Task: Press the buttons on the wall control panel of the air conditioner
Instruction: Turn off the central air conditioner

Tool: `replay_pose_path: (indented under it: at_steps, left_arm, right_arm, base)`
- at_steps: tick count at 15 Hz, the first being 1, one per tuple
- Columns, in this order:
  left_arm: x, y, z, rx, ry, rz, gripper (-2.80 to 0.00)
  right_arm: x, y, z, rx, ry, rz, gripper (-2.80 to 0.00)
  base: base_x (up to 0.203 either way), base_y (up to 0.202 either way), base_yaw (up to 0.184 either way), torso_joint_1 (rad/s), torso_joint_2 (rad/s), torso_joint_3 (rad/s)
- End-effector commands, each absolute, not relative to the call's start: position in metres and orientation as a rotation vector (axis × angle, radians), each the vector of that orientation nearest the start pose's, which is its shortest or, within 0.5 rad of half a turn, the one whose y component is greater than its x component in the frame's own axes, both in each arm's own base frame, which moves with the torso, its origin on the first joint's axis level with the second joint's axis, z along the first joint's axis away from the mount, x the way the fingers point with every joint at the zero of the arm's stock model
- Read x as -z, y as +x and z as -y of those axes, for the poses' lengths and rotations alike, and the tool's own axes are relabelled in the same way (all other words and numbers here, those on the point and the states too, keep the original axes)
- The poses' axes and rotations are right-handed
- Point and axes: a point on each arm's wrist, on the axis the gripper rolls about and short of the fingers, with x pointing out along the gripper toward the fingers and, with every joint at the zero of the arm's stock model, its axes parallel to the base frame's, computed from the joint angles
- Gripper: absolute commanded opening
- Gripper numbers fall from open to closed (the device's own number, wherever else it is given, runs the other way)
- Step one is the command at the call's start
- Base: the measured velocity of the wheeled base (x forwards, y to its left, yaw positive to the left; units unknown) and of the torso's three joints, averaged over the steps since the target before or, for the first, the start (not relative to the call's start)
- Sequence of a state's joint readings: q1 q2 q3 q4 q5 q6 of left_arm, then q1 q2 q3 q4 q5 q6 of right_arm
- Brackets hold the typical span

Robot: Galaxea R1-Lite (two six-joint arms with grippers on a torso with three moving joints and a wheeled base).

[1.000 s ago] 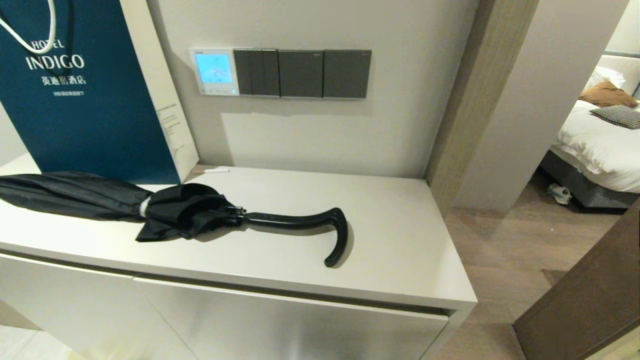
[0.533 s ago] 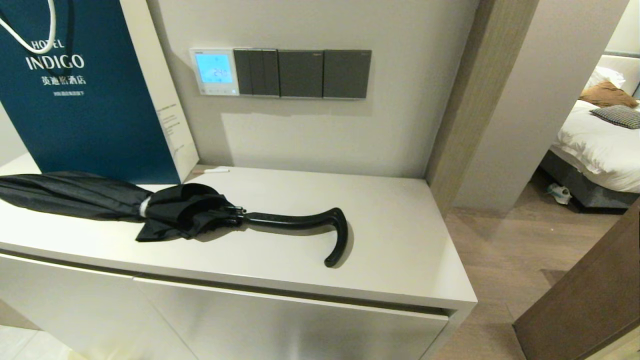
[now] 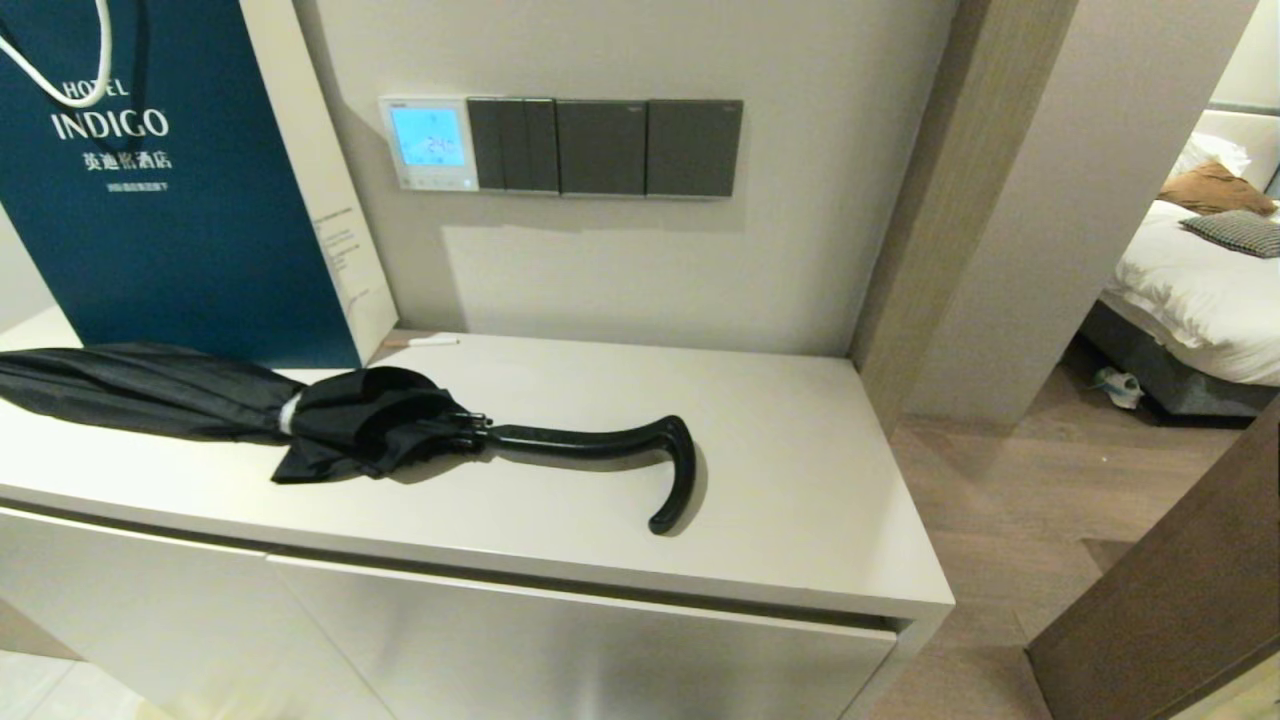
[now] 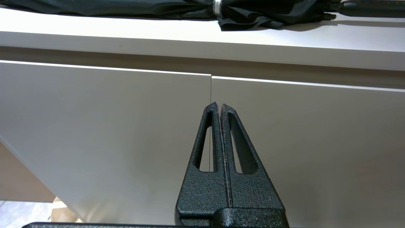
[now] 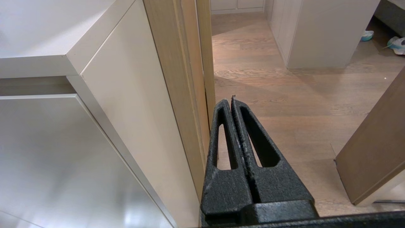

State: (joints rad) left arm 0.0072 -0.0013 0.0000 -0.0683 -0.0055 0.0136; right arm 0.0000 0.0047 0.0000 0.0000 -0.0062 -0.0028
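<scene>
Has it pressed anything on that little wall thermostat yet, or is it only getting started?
It looks barely begun. The thermostat screen is lit, but neither arm is near its buttons. The left gripper and right gripper sit low by the cabinet, fingers shut. Reaching up and pressing is all left.

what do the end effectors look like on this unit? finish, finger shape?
Both alike: the left end effector and right end effector are black with a rough, speckled finish. Each has two flat fingers tapering to a point, with a long slot cut through each finger, on a blocky black base. No cables or markings visible.

Wall control panel [image 3: 429, 143] lit (buttons [image 3: 432, 182] seemingly dark grey)
</scene>
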Motion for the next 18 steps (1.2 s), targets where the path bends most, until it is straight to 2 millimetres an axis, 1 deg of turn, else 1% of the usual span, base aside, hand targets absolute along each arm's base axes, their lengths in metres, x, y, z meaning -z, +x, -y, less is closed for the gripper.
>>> replay_pose_path:
  at_steps: [1, 18]
  left_arm:
    - [-0.0753, -0.0211, 0.0003, -0.002, 0.014, 0.044, -2.80]
    - [-0.0753, -0.0211, 0.0003, -0.002, 0.013, 0.044, -2.80]
  right_arm:
    - [-0.0752, -0.0222, 0.0001, 0.006, -0.003, -0.008, -2.80]
    - [-0.0752, -0.0222, 0.0001, 0.006, -0.003, -0.008, -2.80]
  base:
    - [0.000, 0.000, 0.000, 0.000, 0.00, 0.000]
    - [0.000, 0.000, 0.000, 0.000, 0.00, 0.000]
